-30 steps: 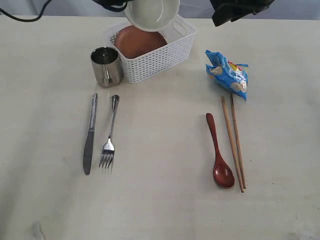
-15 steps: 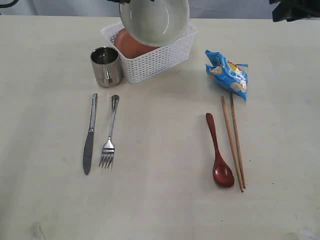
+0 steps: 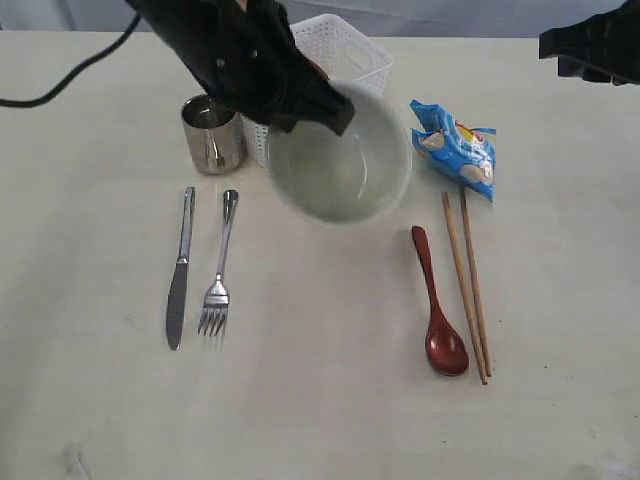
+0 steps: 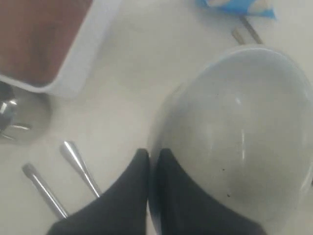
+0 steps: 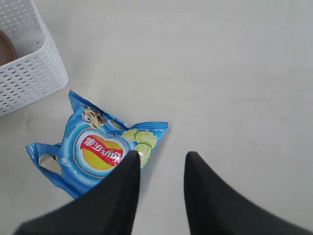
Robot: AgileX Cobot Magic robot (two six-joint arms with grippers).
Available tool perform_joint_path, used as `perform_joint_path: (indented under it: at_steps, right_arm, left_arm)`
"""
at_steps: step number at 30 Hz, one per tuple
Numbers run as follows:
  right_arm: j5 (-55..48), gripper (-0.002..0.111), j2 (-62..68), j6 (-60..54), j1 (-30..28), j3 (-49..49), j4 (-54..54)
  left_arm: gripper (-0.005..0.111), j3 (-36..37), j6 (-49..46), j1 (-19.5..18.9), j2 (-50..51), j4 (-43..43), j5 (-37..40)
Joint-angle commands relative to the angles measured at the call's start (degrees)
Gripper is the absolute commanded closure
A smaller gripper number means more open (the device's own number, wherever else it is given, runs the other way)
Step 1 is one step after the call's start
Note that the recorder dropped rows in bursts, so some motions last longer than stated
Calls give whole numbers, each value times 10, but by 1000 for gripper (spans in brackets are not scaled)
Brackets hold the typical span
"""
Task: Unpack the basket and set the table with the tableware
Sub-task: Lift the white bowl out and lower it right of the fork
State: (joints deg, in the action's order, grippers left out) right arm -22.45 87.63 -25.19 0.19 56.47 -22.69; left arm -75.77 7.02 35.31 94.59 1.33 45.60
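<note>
My left gripper is shut on the rim of the pale cream bowl, holding it tilted above the table just in front of the white basket. The brown plate lies in the basket. On the table are the steel cup, the knife, the fork, the reddish-brown spoon and the chopsticks. My right gripper hangs open and empty at the far right, above the table.
A blue snack bag lies right of the basket, by the far ends of the chopsticks. The left arm covers much of the basket in the exterior view.
The left gripper has carried the bowl from above the basket forward and down over the table. The right arm has drawn back to the far right.
</note>
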Motion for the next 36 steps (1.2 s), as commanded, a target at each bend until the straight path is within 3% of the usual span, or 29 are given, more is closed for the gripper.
perform_joint_path:
  at_steps: [1,12,25,36]
  right_arm:
    - [9,78,-5,-3,-4,-4,-2]
    - [6,78,-5,-3,-4,-4,-2]
    - [5,78,-5,-4,-4,-4,-2]
    - [5,78,-5,-6,-4,-4,-2]
  left_arm:
    - [107,56,-17,4,-6,-59,-46]
    - [107,149,-75,4,-6,-202,-138]
    - [107,226,-74,4,-6,-226,-208]
    - [107,230,-70,4,26,-245,-209]
